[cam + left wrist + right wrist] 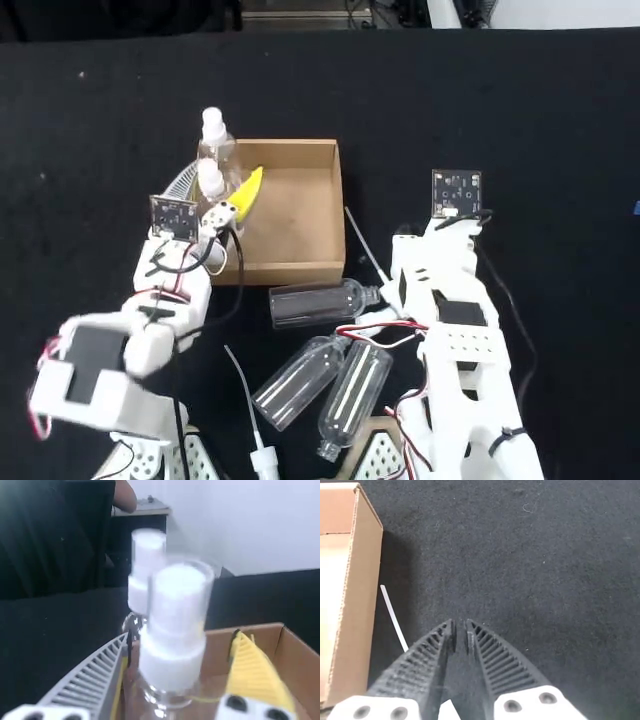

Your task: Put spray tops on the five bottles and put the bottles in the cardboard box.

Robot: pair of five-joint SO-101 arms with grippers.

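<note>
A black cloth-covered table point(540, 110) spreads across the high view, its surface dotted with a few pale specks of lint, one near the far left point(82, 74). A curled light thread point(527, 507) lies on the cloth in the right wrist view. Beyond the table's far edge, dark cables point(360, 12) run over a grey floor strip, with a white surface point(560, 12) just beside them. A small blue object point(636, 207) pokes in at the right edge. In the left wrist view a white wall point(240, 520) stands behind the table, beside a dark panel point(50, 530) and a grey-topped shelf point(145, 507) bearing a small dark item point(150, 500).
</note>
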